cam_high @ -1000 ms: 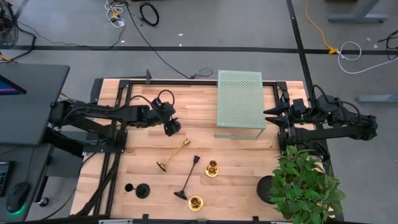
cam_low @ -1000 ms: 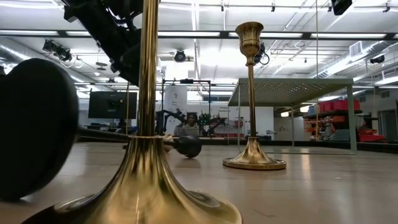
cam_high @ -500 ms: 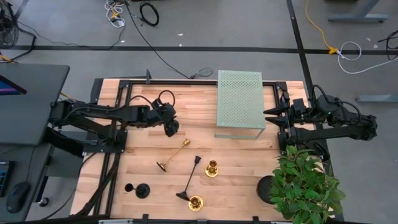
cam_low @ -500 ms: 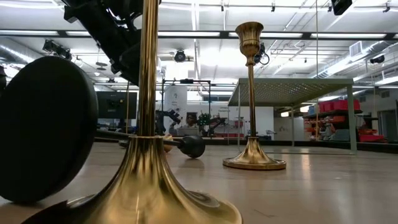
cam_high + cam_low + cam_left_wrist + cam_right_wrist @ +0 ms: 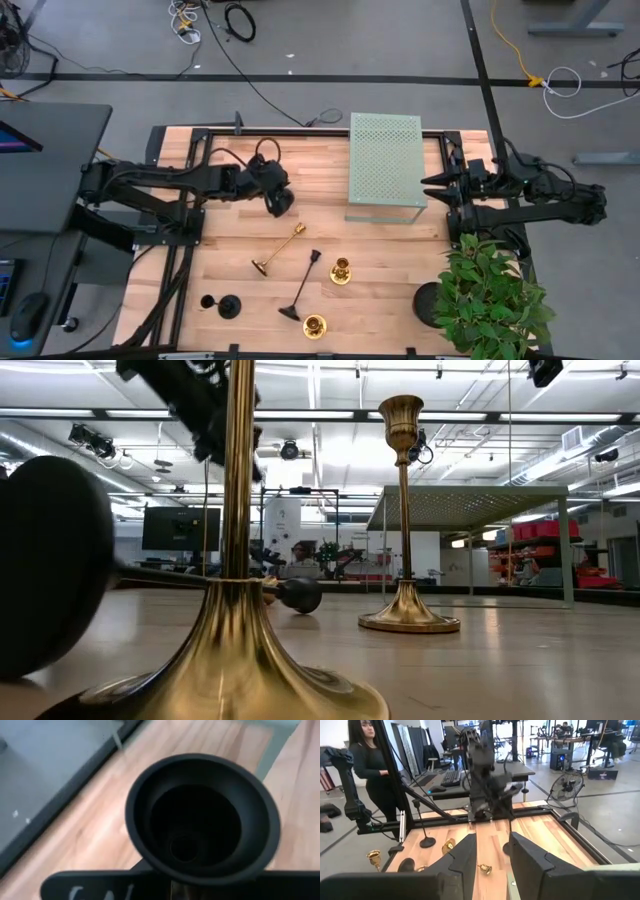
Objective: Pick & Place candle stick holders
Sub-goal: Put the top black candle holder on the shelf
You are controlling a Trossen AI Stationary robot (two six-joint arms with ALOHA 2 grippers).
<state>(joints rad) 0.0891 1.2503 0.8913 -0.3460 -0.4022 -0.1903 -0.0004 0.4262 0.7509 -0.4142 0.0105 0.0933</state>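
My left gripper (image 5: 278, 197) is shut on a matte black candle stick holder (image 5: 284, 201) over the table's far left part; its hollow round end (image 5: 200, 820) faces the wrist camera. A gold holder (image 5: 279, 248) and a tall black holder (image 5: 303, 285) lie on their sides mid-table. Two gold holders (image 5: 342, 270) (image 5: 315, 325) stand on their bases, and a tall black one (image 5: 226, 306) sits near the front left. My right gripper (image 5: 428, 190) waits open at the table's right edge, with nothing between its fingers (image 5: 465, 857). My left gripper holds the black holder by the stem, just below its flared round end (image 5: 165, 875). The gripper's own body (image 5: 100, 887) covers the place of contact, so the kind of hold does not show. The holder is tipped, its hollow end turned back toward the wrist.
A pale green perforated stand (image 5: 385, 165) is at the far middle-right. A leafy plant (image 5: 490, 295) in a black round pot (image 5: 430, 300) fills the near right corner. A person stands beyond the table's left side in the right wrist view (image 5: 370, 765).
My left gripper has shut on the black holder and moved a little toward the far and right edges, rising in the low view. The holder has gone with it.
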